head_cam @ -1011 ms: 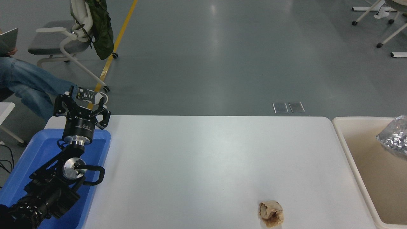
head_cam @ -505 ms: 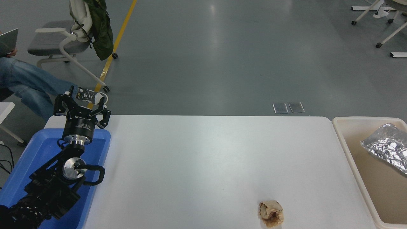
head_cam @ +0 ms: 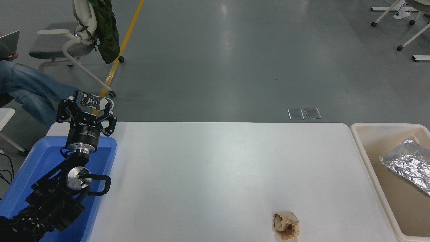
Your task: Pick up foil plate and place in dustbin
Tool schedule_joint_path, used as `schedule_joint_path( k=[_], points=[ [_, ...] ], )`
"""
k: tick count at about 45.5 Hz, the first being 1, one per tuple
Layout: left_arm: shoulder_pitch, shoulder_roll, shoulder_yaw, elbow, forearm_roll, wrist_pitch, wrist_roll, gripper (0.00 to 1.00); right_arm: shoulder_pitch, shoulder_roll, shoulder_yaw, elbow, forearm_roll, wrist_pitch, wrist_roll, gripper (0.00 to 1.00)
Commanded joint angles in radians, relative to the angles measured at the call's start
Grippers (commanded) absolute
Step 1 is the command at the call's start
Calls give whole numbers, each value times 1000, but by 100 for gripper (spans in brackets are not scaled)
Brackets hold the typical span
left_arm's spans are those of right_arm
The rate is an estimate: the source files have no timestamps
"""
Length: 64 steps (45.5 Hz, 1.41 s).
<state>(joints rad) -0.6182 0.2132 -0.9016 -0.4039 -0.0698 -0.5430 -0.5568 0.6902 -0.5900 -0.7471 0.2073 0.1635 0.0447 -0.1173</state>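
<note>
The foil plate, shiny crinkled silver, hangs from my right gripper in the mouth of the dustbin, a cream-beige tub off the table's right end. The plate is held tilted over the tub's inside and runs out of the picture at the right edge. My right gripper still has it. My right arm is out of view. My left gripper is parked at the lower left, above the far end of the blue bin, its fingers spread with nothing between them.
A blue plastic bin sits at the table's left end under my left arm. A crumpled brown paper ball lies near the front edge of the white table. A seated person's legs and a chair are at the far left.
The foil plate has come down from the right edge into the dustbin and is still being lowered. My left arm has not moved.
</note>
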Motion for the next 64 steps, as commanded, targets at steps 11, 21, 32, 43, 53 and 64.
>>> schedule_joint_path(
  k=[11,21,32,43,53,64],
  points=[
    [0,0,0,-1,1,0,0,99,35,-22,3,44,1,-63,-4,72],
    [0,0,0,-1,1,0,0,99,201,-149,-38,251,-2,-62,-4,81],
    [0,0,0,0,-1,0,0,99,589,-212,-323,578,-24,-57,1,96],
    [0,0,1,-1,1,0,0,99,945,-136,-528,833,-25,-43,-1,100],
    [0,0,1,0,1,0,0,99,1195,-48,-591,980,-27,162,-1,100],
    [0,0,1,-1,1,0,0,99,1474,108,-589,992,-22,624,-2,100]
  ],
)
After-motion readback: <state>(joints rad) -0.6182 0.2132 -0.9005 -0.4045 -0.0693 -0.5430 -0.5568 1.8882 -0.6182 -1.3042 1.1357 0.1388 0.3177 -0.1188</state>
